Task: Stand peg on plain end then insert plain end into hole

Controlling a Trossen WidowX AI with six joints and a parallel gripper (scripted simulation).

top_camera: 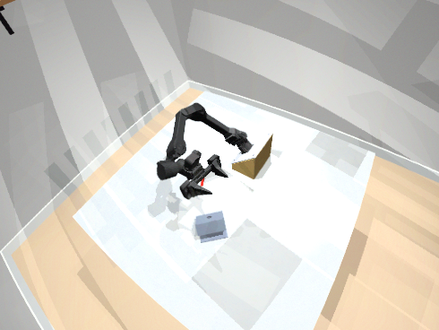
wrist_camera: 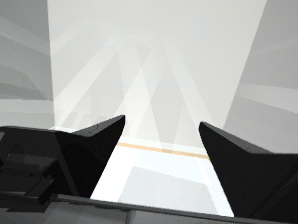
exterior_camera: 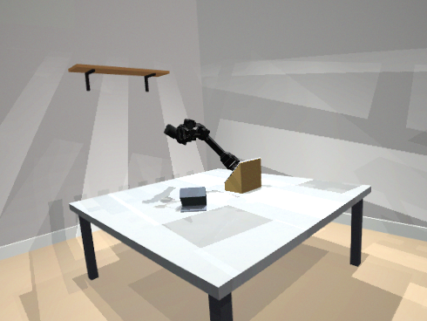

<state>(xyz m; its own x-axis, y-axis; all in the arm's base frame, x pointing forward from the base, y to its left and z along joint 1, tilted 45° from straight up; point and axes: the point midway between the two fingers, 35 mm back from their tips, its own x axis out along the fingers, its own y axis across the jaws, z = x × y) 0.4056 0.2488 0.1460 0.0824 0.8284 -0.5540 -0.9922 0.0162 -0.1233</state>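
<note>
My gripper [top_camera: 219, 185] [wrist_camera: 161, 121] is open, with nothing between its fingertips in the wrist view. It is raised high above the table, as the exterior view shows. A short red piece [top_camera: 202, 182], likely part of the peg, shows past the gripper body in the top view. The rest of it, and any white band, cannot be made out. The sloped panel is on a brown wedge [top_camera: 263, 157] [exterior_camera: 251, 175] beside the arm's base. Its pale slope is seen almost edge-on, and its hole is not visible.
A blue-grey block [top_camera: 211, 227] [exterior_camera: 193, 192] with a small dark hole in its top stands on the white table [top_camera: 314, 211] [exterior_camera: 131, 196], apart from the wedge. A wooden shelf [exterior_camera: 122, 71] hangs on the wall. The table's far edge shows in the wrist view.
</note>
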